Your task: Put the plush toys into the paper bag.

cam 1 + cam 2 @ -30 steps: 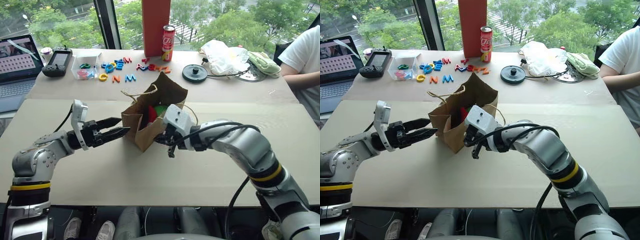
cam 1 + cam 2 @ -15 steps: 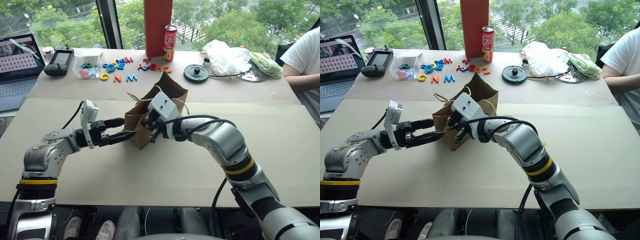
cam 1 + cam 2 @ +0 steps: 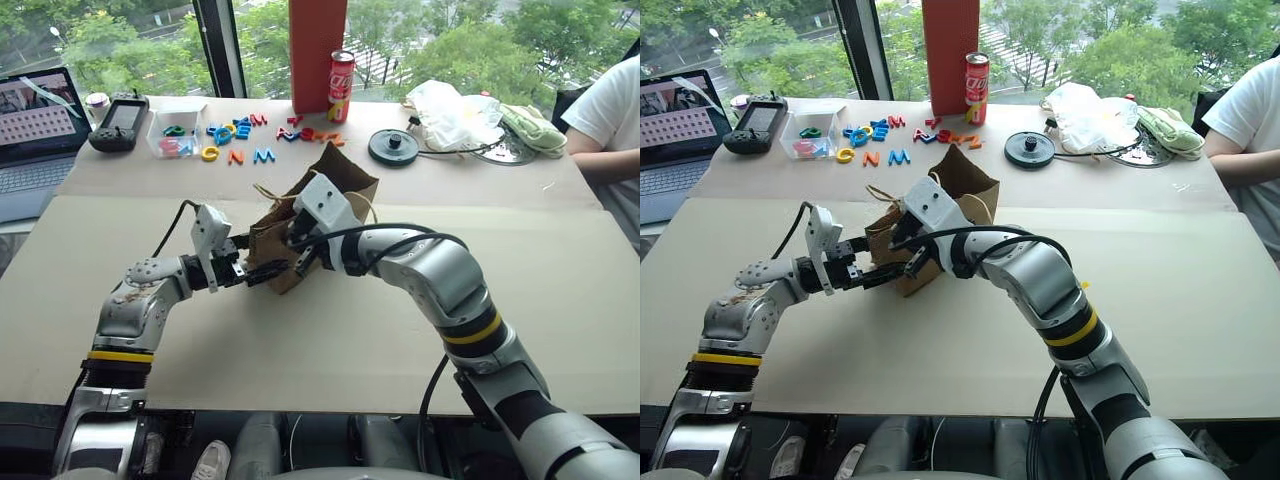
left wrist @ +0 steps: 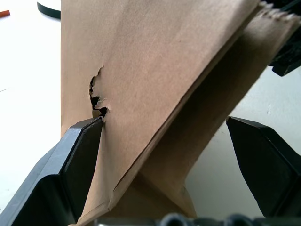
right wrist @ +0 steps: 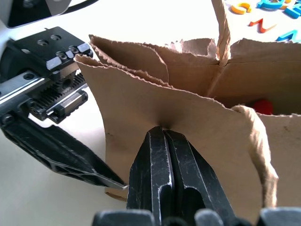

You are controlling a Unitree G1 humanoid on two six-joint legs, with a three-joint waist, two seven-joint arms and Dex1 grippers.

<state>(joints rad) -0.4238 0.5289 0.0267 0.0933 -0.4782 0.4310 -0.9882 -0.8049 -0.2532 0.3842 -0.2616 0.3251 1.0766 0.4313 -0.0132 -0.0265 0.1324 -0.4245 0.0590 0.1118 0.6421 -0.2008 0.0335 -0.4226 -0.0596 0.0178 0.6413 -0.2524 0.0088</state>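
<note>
The brown paper bag (image 3: 345, 178) stands open mid-table, with a small tear (image 4: 96, 96) in one wall. Inside it a bit of red plush toy (image 5: 261, 106) shows past the rim. My left gripper (image 3: 268, 272) is open and level, its fingers (image 4: 80, 146) straddling the bag's lower near corner, one of them touching the wall at the tear. My right gripper (image 3: 300, 258) is shut and reaches over from the right. Its closed fingertips (image 5: 162, 134) press a dent into the bag's near wall (image 5: 127, 101), just above the left gripper.
Colourful plastic letters (image 3: 235, 140), a clear box (image 3: 170, 130), a handheld controller (image 3: 118, 122) and a laptop (image 3: 35, 130) lie at the back left. A red can (image 3: 340, 72), a black disc (image 3: 390, 147) and a white plastic bag (image 3: 450, 110) sit behind. A person's arm (image 3: 605, 110) rests at the far right.
My left gripper moved right and forward until its open fingers straddle the bag's corner, rolling as it went. My right gripper swung from the bag's right side across to its near wall.
</note>
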